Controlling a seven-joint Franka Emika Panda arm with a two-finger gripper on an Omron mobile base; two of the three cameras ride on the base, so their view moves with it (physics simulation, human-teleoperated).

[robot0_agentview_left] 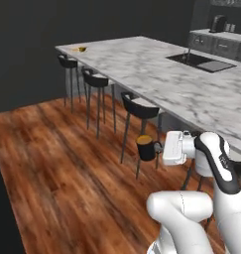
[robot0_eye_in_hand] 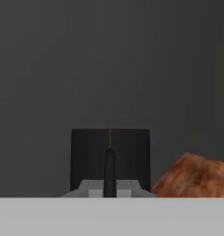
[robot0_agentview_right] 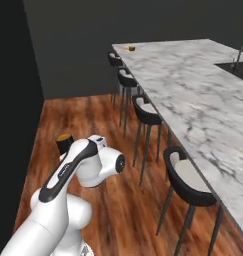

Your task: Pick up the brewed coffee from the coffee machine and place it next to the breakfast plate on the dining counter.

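The brewed coffee (robot0_agentview_left: 146,148) is a small black mug with an orange-brown top, held in the air over the wooden floor. My gripper (robot0_agentview_left: 159,147) is shut on its handle side. From the right base the mug (robot0_agentview_right: 64,143) peeks out behind my arm. In the hand view the mug (robot0_eye_in_hand: 88,156) stands upright straight ahead, handle towards me, between my fingers (robot0_eye_in_hand: 88,188). The breakfast plate (robot0_agentview_left: 81,48) lies far off at the end corner of the dining counter (robot0_agentview_left: 142,64); it also shows as the plate (robot0_agentview_right: 129,48) on the counter (robot0_agentview_right: 193,85). A dark appliance (robot0_agentview_left: 218,22), perhaps the coffee machine, stands on the back counter.
Several black stools (robot0_agentview_left: 140,110) line the counter's near edge, one (robot0_agentview_right: 185,182) close to my right side. A black sink (robot0_agentview_left: 201,62) is set into the marble further right. Wooden floor (robot0_agentview_left: 52,163) lies to the left, with a dark wall (robot0_agentview_right: 13,100) beyond.
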